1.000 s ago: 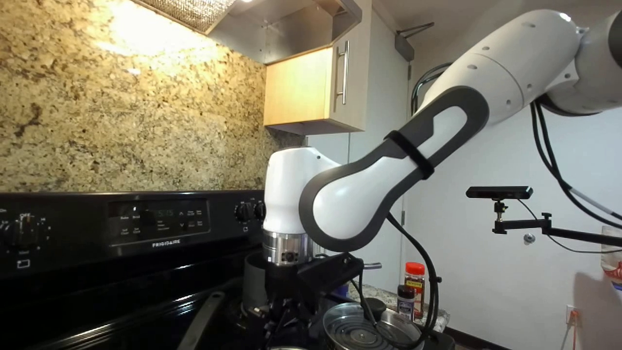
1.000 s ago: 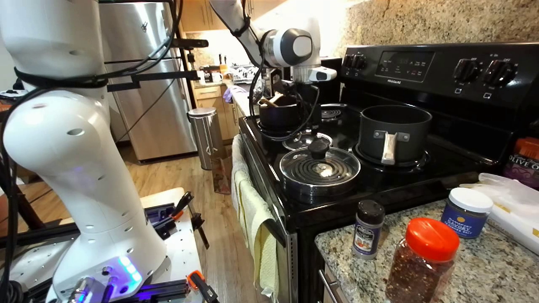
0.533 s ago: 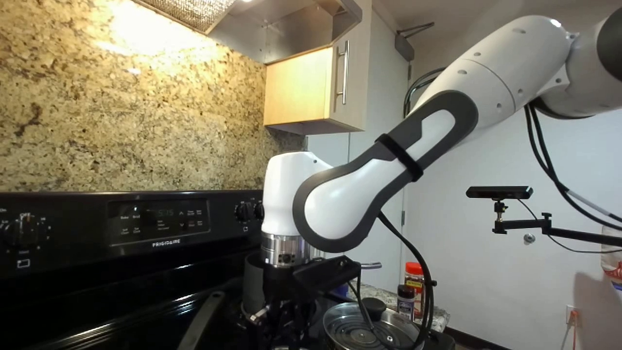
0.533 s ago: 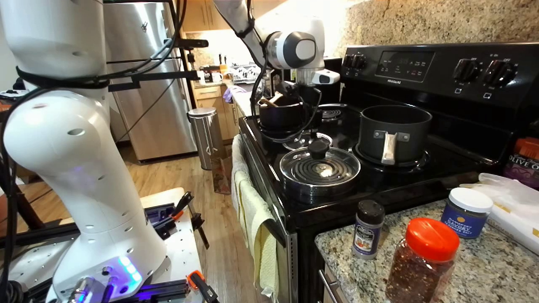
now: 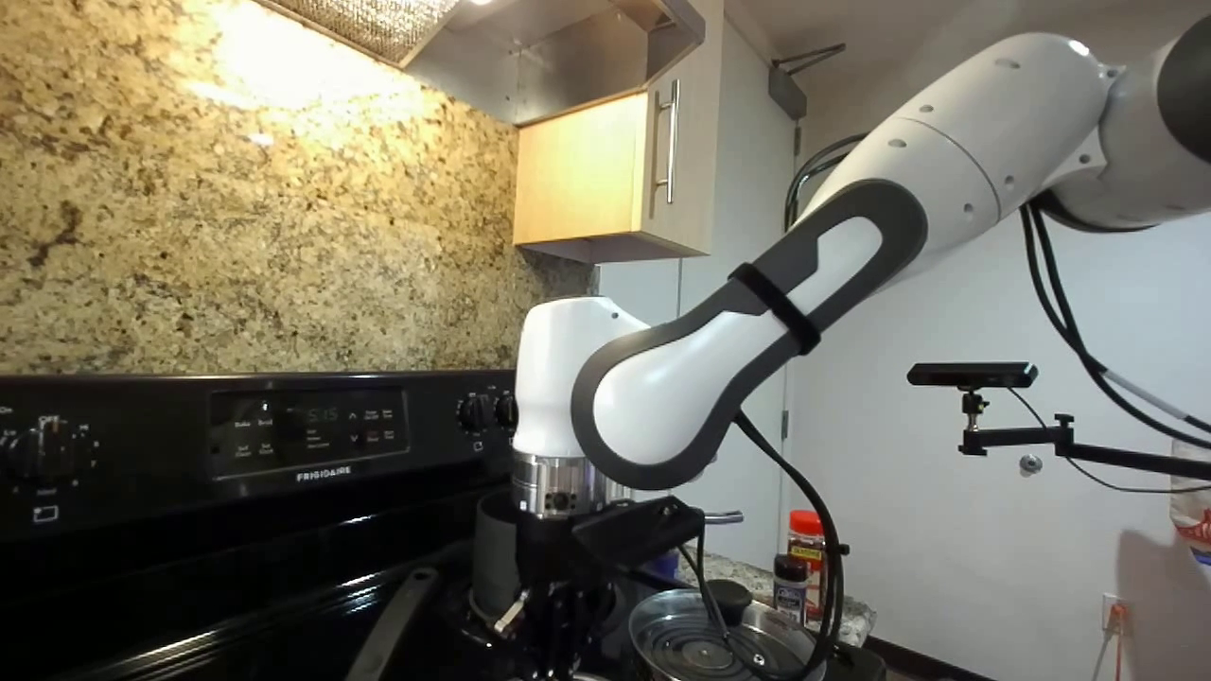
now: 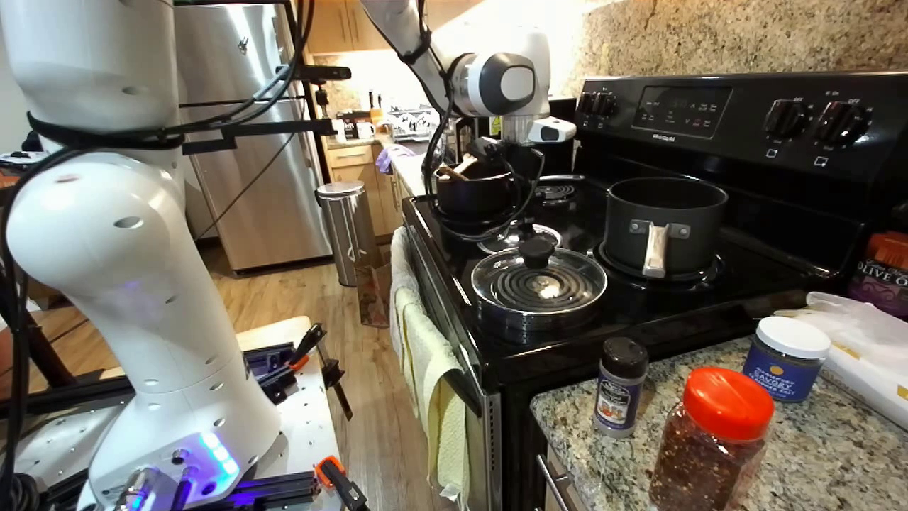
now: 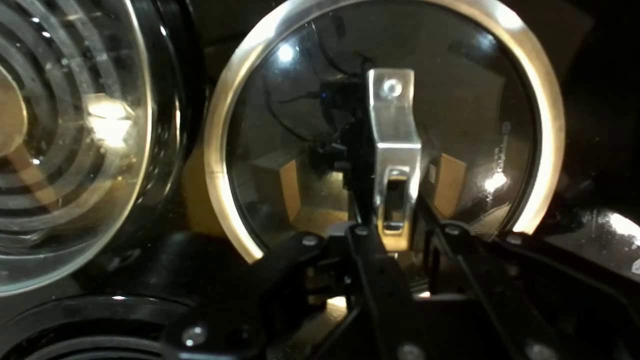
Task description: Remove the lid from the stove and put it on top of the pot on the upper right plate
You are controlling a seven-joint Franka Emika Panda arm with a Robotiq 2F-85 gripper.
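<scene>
The lid point(image 7: 549, 125), dark glass with a steel rim, rests on the stove and fills much of the wrist view. Its bent steel handle point(image 7: 397, 150) runs between the fingers of my gripper point(image 7: 395, 210), which is shut on it; the fingertips are partly dark against the glass. In an exterior view the lid point(image 6: 500, 245) lies between two front burners, with my gripper point(image 6: 523, 213) coming straight down over it. The tall dark grey pot point(image 6: 667, 227) stands uncovered on the right rear plate. Elsewhere that pot point(image 5: 494, 558) is partly behind my wrist.
A pan with its own glass cover point(image 6: 539, 284) sits on the front right burner, close beside the lid. A black pot point(image 6: 474, 197) with wooden utensils stands at the front left. A long handle point(image 5: 393, 619) points across the stove. Spice jars point(image 6: 713, 440) stand on the counter.
The fingers have come together from wide apart and now grip the handle. My arm has come down a little and shifted slightly toward the stove's back. The lid has hardly moved.
</scene>
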